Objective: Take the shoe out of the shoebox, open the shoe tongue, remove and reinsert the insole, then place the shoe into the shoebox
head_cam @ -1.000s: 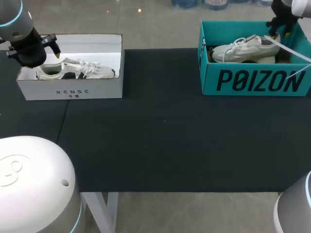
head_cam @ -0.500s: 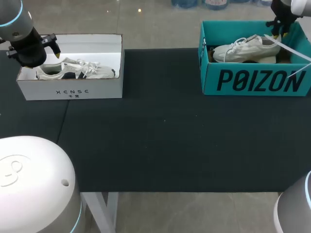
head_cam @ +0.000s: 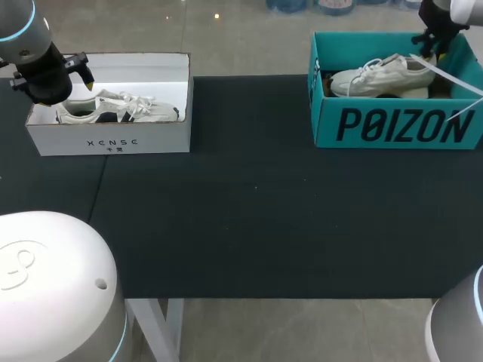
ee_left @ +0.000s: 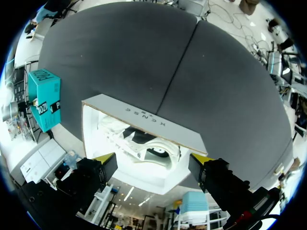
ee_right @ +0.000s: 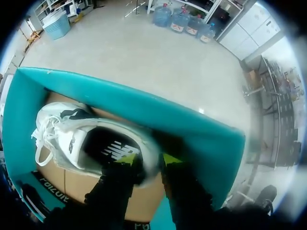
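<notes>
Matte black cloth covered the table (head_cam: 249, 226). At the frame's upper left my left pincer (ee_left: 153, 159) hung spread wide over the stiff white shoebox (head_cam: 113, 142) and its laced sneaker (head_cam: 121, 108). At upper right my right pincer (ee_right: 148, 159) was clamped on the white shoe (ee_right: 72, 139) at its padded heel – to lift it, I judged – inside the teal cardboard shoebox (head_cam: 392, 128).

You have the right gripper (ee_right: 148, 158) pinched on the heel of the white shoe (ee_right: 64, 139): one yellow tip sits inside the collar at the edge of the dark insole (ee_right: 108, 146), the other outside the heel. The shoe lies within the teal shoebox (ee_right: 192, 127), its toe and laces pointing away from the fingers.
</notes>
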`<action>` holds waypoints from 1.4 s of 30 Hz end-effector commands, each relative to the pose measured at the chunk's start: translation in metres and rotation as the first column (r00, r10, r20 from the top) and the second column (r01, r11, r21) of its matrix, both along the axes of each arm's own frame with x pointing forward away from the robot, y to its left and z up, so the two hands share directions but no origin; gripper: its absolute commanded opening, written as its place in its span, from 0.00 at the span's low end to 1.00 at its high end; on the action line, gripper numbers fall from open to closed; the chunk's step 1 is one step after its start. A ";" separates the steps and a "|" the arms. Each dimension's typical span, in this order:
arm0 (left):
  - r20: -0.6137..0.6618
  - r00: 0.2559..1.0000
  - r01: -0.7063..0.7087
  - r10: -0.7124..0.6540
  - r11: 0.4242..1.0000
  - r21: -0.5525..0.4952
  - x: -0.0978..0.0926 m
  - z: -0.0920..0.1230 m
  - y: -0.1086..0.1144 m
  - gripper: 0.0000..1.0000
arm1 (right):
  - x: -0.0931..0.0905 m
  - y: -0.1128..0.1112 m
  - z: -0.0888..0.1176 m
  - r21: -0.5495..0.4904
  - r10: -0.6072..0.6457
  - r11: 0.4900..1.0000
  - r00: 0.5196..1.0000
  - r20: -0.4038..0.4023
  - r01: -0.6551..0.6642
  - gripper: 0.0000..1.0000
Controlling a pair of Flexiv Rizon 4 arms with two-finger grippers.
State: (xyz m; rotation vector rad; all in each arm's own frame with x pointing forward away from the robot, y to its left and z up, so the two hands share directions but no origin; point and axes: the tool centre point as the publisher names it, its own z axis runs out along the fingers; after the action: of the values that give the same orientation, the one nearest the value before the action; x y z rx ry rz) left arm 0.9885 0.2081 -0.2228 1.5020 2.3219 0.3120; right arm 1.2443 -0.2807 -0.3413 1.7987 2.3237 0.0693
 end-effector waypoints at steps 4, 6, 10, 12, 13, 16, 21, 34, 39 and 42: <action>0.000 1.000 0.001 -0.001 1.000 0.001 0.000 0.000 0.000 1.00 | 0.011 -0.003 0.001 -0.068 -0.051 0.997 0.956 -0.289 0.032 0.00; 0.000 1.000 0.001 -0.001 1.000 0.001 0.000 0.000 0.000 1.00 | 0.009 -0.005 0.006 -0.067 -0.052 0.997 0.957 -0.284 0.035 0.00; 0.000 1.000 0.001 -0.001 1.000 0.001 0.000 0.000 0.000 1.00 | 0.005 -0.004 0.019 -0.064 -0.054 0.997 0.961 -0.270 0.038 0.00; 0.000 1.000 0.001 -0.001 1.000 0.001 0.000 0.000 0.000 1.00 | 0.003 -0.003 0.028 -0.066 -0.054 0.997 0.963 -0.263 0.038 0.00; 0.000 1.000 0.001 -0.001 1.000 0.001 0.000 0.000 0.000 1.00 | 0.002 -0.002 0.036 -0.065 -0.057 0.997 0.964 -0.260 0.041 0.00; 0.000 1.000 0.001 -0.001 1.000 0.001 0.000 0.000 0.000 1.00 | -0.002 0.000 0.056 -0.051 -0.065 0.997 0.967 -0.246 0.054 0.00; 0.000 1.000 0.001 -0.001 1.000 0.001 0.000 0.000 0.000 1.00 | -0.013 0.003 0.087 -0.017 -0.069 0.998 0.975 -0.213 0.066 0.00; 0.000 1.000 0.001 -0.001 1.000 0.001 0.000 0.000 0.000 1.00 | -0.062 0.012 0.192 0.009 -0.037 0.999 0.999 -0.003 0.037 0.00; 0.000 1.000 0.001 -0.001 1.000 0.001 0.000 0.000 0.000 1.00 | -0.095 0.017 0.214 0.022 -0.023 1.000 0.996 0.090 0.021 0.00; 0.000 1.000 0.001 -0.001 1.000 0.001 0.000 0.000 0.000 1.00 | -0.123 0.024 0.221 0.029 -0.012 1.000 0.988 0.156 0.008 0.00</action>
State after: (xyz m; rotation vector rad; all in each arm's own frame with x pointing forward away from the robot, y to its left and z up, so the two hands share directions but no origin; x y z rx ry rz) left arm 0.9885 0.2081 -0.2227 1.5020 2.3219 0.3120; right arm 1.1922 -0.2613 -0.1503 1.9035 2.3718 -0.0477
